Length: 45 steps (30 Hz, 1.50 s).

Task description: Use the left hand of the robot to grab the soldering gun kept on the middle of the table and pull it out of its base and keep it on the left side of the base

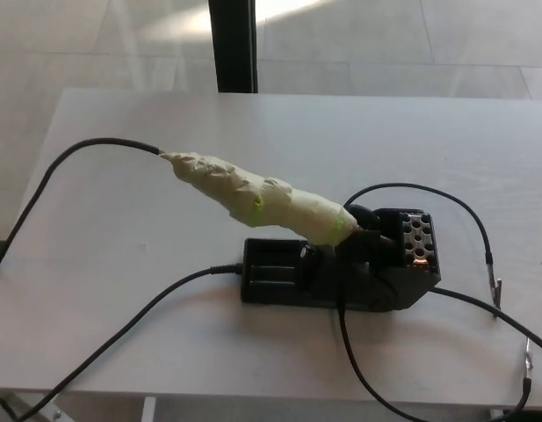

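Plainly, we see neither of our hands at this moment; no arm or finger comes in from either edge, so we cannot tell whether they are released or clenched, and we cannot place anything relative to a hand; we give places on the table instead.

We count one soldering gun (253, 199); its handle is wrapped in pale yellow-green tape, and it lies tilted, its cable end raised toward the far left and its tip end sunk low on the right; that tip end sits in the base (341, 268), so the gun is not yet pulled out.

We count one base; it is black, it stands near the middle of the table (95, 352), and its right end carries a block with a grid of small holes (417, 234); a small coppery glint shows on the lower part of that block.

We count several black cables; one (51, 176) runs from the taped handle's far end out over the table's left edge; another (130, 327) leaves the left end of the base and goes down to the near edge; a third (468, 211) loops from the base toward the right side; further strands trail off toward the near right corner, where two small metal clips (496, 286) lie on the table.

One dark post (233, 44) stands beyond the far edge of the table, on a pale tiled floor (385, 35).
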Motion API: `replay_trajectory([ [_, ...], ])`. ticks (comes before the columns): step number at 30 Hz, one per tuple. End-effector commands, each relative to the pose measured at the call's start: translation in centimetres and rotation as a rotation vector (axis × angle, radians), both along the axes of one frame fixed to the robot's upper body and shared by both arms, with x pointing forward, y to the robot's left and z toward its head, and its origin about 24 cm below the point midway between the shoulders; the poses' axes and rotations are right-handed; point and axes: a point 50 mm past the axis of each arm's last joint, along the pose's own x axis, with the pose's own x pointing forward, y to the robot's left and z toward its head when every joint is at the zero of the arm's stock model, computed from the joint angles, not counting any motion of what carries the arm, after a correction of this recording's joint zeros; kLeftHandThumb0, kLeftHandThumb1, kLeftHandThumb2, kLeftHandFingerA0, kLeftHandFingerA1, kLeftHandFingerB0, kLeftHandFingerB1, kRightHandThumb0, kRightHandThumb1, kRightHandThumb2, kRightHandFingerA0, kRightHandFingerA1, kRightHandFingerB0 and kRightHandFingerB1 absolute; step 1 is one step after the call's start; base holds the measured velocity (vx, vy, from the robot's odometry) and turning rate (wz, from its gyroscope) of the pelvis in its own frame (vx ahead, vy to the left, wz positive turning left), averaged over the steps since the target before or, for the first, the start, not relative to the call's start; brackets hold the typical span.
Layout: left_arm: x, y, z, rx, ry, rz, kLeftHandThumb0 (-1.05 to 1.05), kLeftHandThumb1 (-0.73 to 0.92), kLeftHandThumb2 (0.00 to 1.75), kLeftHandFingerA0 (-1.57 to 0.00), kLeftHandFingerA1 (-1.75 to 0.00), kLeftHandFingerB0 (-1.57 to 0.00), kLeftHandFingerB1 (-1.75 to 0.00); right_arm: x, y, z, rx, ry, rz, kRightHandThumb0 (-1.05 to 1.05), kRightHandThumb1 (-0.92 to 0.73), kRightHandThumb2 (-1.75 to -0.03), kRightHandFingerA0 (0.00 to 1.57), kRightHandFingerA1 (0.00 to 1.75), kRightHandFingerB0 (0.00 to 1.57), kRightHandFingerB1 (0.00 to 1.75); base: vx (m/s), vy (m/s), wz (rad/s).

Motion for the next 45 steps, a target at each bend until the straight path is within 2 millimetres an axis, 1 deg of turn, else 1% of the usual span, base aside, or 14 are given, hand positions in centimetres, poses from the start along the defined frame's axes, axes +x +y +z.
replay_trajectory([
  [1, -0.3, 0.9, 0.6, -0.054, -0.089, 0.108, -1.05, 0.17, 1.14, -0.16, -0.93, 0.00, -0.86, -0.5, -1.1, 1.1, 0.049, -0.131, -0.099, -1.05, -0.09, -1.16, 0.13, 1.53, 0.00, 1.17, 0.00, 0.000, 0.00],
  [7, 1.3, 3.0, 3.5, 0.102, -0.209, 0.310, -0.93, 0.69, 1.08, -0.02, -1.48, 0.00, -1.17, -1.1, -1.1, 1.0, 0.058, -0.164, -0.119, -1.05, -0.13, -1.17, 0.02, 1.47, 0.00, 1.26, 0.00, 0.000, 0.00],
  [9, 4.3, 4.4, 7.3, 0.134, -0.334, 0.321, -1.05, 0.57, 1.27, -0.03, -0.92, 0.00, -0.79, -1.0, -1.1, 1.2, 0.073, -0.174, -0.103, -1.05, -0.12, -1.15, 0.13, 1.65, 0.00, 1.37, 0.00, 0.000, 0.00],
  [10, 5.2, 4.6, 8.4, 0.148, -0.366, 0.321, -1.05, 0.69, 0.98, 0.00, -1.38, 0.00, -0.59, -1.0, -1.2, 1.3, 0.075, -0.171, -0.097, -1.05, -0.07, -1.14, 0.19, 1.75, 0.00, 1.50, 0.00, 0.000, 0.08],
  [11, 7.2, 4.9, 10.7, 0.176, -0.454, 0.305, -1.05, 0.39, 1.33, -0.64, -1.75, -0.22, -1.46, -0.9, -1.3, 1.5, 0.073, -0.169, -0.088, -1.05, -0.10, -1.13, 0.24, 1.75, 0.00, 1.49, 0.00, 0.000, 0.00],
  [13, 9.9, 4.9, 14.5, 0.221, -0.564, 0.233, -1.05, 0.46, 1.05, -0.87, -1.75, -0.89, -1.75, -0.6, -1.5, 1.9, 0.064, -0.165, -0.070, -1.05, -0.12, -1.14, 0.22, 1.57, 0.00, 1.36, 0.00, 0.000, 0.00],
  [14, 11.9, 4.7, 18.1, 0.269, -0.631, 0.138, -1.05, 0.56, 0.88, -0.63, -1.75, -0.53, -1.75, -0.3, -1.5, 2.0, 0.058, -0.159, -0.055, -1.05, -0.12, -1.14, 0.22, 1.60, 0.00, 1.40, 0.00, 0.000, 0.00],
  [15, 13.2, 4.2, 20.9, 0.318, -0.689, 0.078, -1.03, -0.08, 0.96, -0.53, -1.26, -0.19, -1.06, -0.1, -1.5, 2.1, 0.061, -0.165, -0.057, -1.05, -0.11, -1.13, 0.18, 1.64, 0.00, 1.47, 0.00, 0.000, 0.00],
  [16, 13.8, 3.8, 22.4, 0.344, -0.729, 0.055, -1.05, 0.54, 1.15, -0.36, -1.14, -0.01, -0.86, -0.1, -1.5, 2.1, 0.065, -0.171, -0.060, -1.05, -0.10, -1.13, 0.18, 1.66, 0.00, 1.50, 0.00, 0.000, 0.00],
  [22, 16.2, -1.6, 31.4, 0.604, -0.988, -0.239, -0.39, 0.43, 1.01, -0.02, -0.53, 0.00, -0.51, 0.5, -1.6, 2.5, 0.046, -0.136, -0.013, -1.05, -0.11, -1.14, 0.25, 1.54, 0.00, 1.42, 0.00, 0.000, 0.00],
  [24, 16.6, -3.0, 32.4, 0.669, -1.008, -0.333, -0.72, 0.49, 0.85, -0.18, -0.55, -0.07, -0.45, 0.6, -1.6, 2.6, 0.046, -0.134, -0.004, -0.31, 0.25, -0.76, 0.69, 0.98, 0.56, 0.92, 0.00, 0.000, 0.00],
  [29, 17.9, -10.4, 33.6, 0.841, -0.971, -0.744, -0.72, 0.49, 0.87, -0.20, -0.58, -0.06, -0.45, 1.0, -1.7, 2.9, 0.048, -0.138, 0.022, -0.30, 0.28, -0.74, 0.73, 0.99, 0.59, 0.93, 0.00, 0.000, 0.00],
  [30, 18.1, -11.9, 33.5, 0.899, -0.950, -0.826, -0.79, 0.52, 0.89, -0.25, -0.59, -0.12, -0.46, 1.1, -1.7, 3.0, 0.045, -0.140, 0.027, -1.03, -0.02, -1.07, 0.39, 1.71, 0.16, 1.75, 0.00, 0.000, 0.00],
  [45, 19.1, -26.2, 27.0, 0.914, -0.701, -1.555, -0.80, 0.51, 0.90, -0.12, -0.54, -0.08, -0.43, 2.3, -1.9, 3.8, 0.009, -0.113, 0.077, -0.84, 0.09, -0.99, 0.59, 1.68, 0.29, 1.54, 0.00, 0.000, 0.00],
])
